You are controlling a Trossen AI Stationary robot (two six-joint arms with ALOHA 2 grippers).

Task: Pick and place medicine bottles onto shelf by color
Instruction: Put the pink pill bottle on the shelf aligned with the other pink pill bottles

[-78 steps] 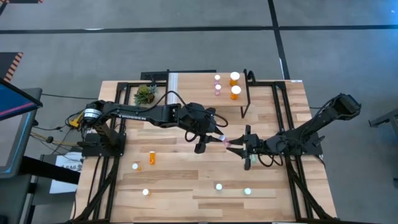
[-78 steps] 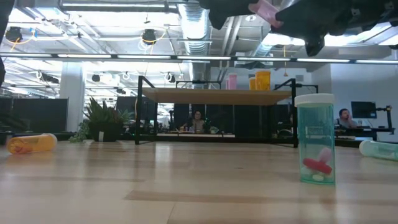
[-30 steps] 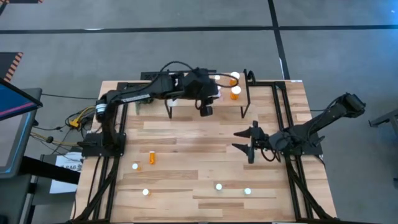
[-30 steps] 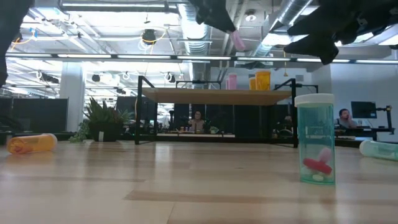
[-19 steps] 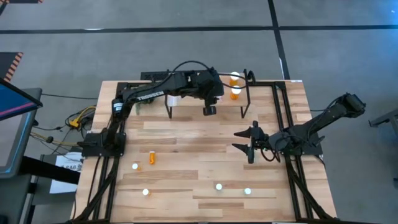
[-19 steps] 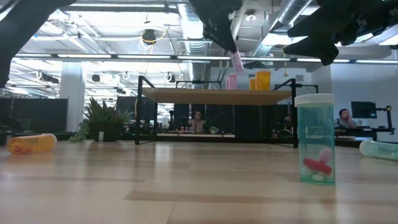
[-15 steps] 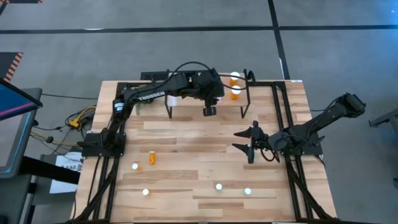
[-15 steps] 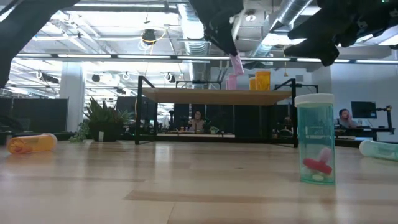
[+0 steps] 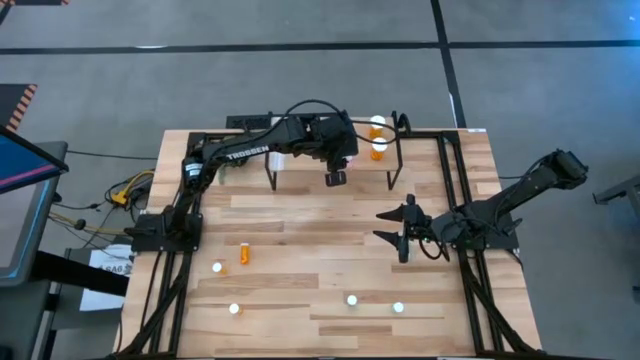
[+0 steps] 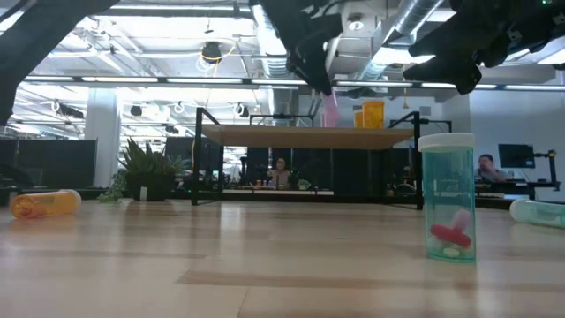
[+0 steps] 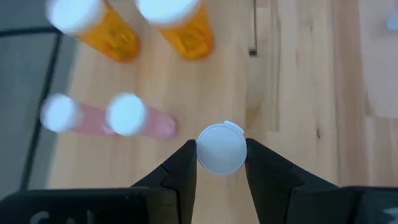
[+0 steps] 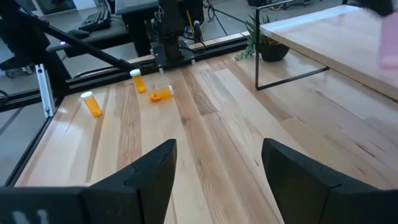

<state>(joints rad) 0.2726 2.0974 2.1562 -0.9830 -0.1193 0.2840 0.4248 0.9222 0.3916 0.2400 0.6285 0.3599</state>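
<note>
high view: the left gripper [image 9: 336,170] has carried its pink bottle from mid-table to the shelf [image 9: 300,170] at 12 o'clock; release comes next. right gripper [image 9: 402,232] idles at 3 o'clock.

low view: the pink bottle [image 10: 329,111] hangs just above the smooth shelf board.

left wrist view: fingers [image 11: 180,169] pinch its round white cap [image 11: 221,149].

right wrist view: jaws gape, empty.

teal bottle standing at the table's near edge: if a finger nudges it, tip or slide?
Probably tips: the teal bottle stands upright, tall against its base, with a wide white cap on top. Likely light, since only a few pills show through its clear wall. Once down it may roll, like the orange bottle lying on its side.
</note>
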